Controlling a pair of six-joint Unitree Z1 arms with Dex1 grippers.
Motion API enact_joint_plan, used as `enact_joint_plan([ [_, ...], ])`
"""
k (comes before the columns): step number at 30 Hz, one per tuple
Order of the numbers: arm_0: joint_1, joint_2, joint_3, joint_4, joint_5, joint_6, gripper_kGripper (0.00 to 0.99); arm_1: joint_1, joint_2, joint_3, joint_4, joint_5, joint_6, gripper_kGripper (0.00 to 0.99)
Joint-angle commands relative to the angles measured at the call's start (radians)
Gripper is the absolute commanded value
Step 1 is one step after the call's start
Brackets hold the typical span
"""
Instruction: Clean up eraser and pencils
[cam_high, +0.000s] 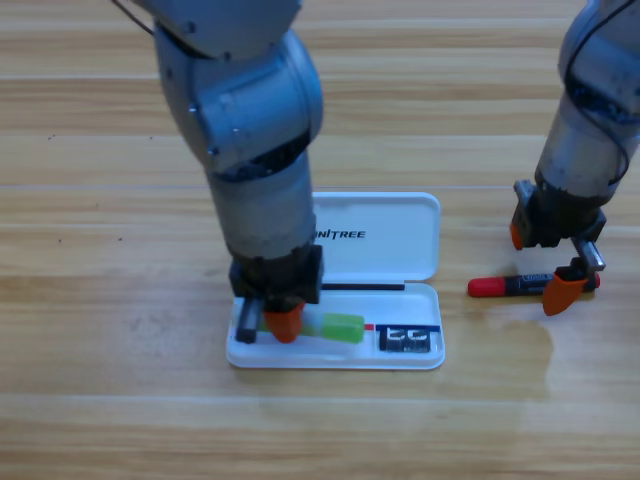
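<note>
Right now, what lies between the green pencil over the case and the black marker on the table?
In the high view, the eraser lies between the green pencil and the black marker, inside the white case.

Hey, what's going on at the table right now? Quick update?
Left gripper over case, holding green pencil. Right gripper over black marker, still on table. Eraser in case. Nothing blocking.

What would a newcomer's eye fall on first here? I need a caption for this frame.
The big left arm, its left gripper holding the green pencil over the white case, with the eraser at the tray's right end. Right of the case, the right gripper sits over the black marker on the table.
</note>
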Motion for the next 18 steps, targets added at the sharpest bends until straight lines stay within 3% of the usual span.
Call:
enact_joint_plan([
  [1,-0.017,0.076,-0.023,0.019,-0.033,-0.018,0.000,-0.043,0.108,-0.022,-0.026,-0.022,-0.017,0.876],
  [6,-0.013,0.089,-0.030,0.019,-0.033,-0.024,0.000,-0.043,0.128,-0.026,-0.026,-0.031,-0.023,0.755],
  [12,0.002,0.105,-0.034,0.019,-0.033,-0.032,0.000,-0.043,0.139,-0.021,0.006,-0.028,-0.058,0.058],
  [13,0.007,0.108,-0.036,0.019,-0.033,-0.032,0.000,-0.043,0.139,-0.021,0.012,-0.027,-0.060,0.000],
  [18,0.029,0.112,-0.040,0.019,-0.037,-0.035,0.000,-0.043,0.131,-0.019,0.022,-0.025,-0.054,0.000],
])
